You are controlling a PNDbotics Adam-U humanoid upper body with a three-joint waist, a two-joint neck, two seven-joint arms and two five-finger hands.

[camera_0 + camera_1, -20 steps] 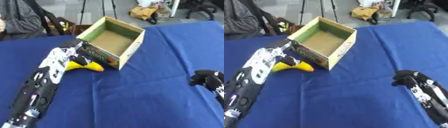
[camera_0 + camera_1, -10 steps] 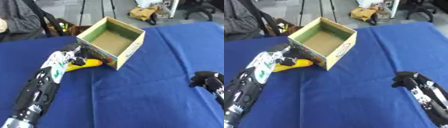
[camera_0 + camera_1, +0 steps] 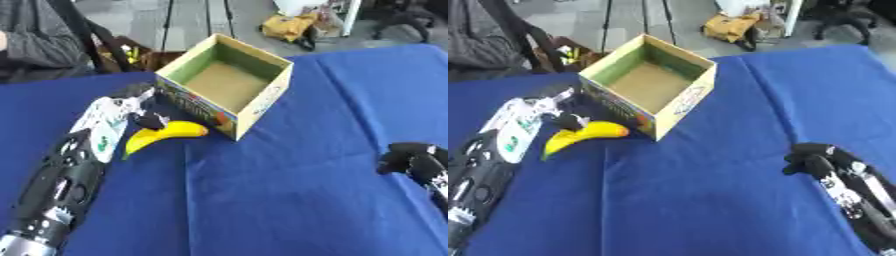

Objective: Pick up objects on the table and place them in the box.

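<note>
Left eye view: blue table point(image 3: 262, 200), open cardboard box point(image 3: 227, 90) sitting askew toward the far side, inside bare, printed panels on its outer walls. Banana point(image 3: 162, 136) lies flat on the cloth just beside the box's near-left wall, one end near the box's lower corner, other end pointing down-left. It's outside the box, on the table.

Left arm comes in from lower left; left hand point(image 3: 131, 102) sits at the banana's upper side, by the box's left wall. Dark fingertips point(image 3: 150, 120) curl down at the banana's top edge. Contact likely but can't tell if it's a real grasp or just touching; banana not lifted.

Right eye view: right hand point(image 3: 811, 157) at right edge, well apart from box and banana, fingers curled in, clenched on nothing, low over the cloth.
</note>
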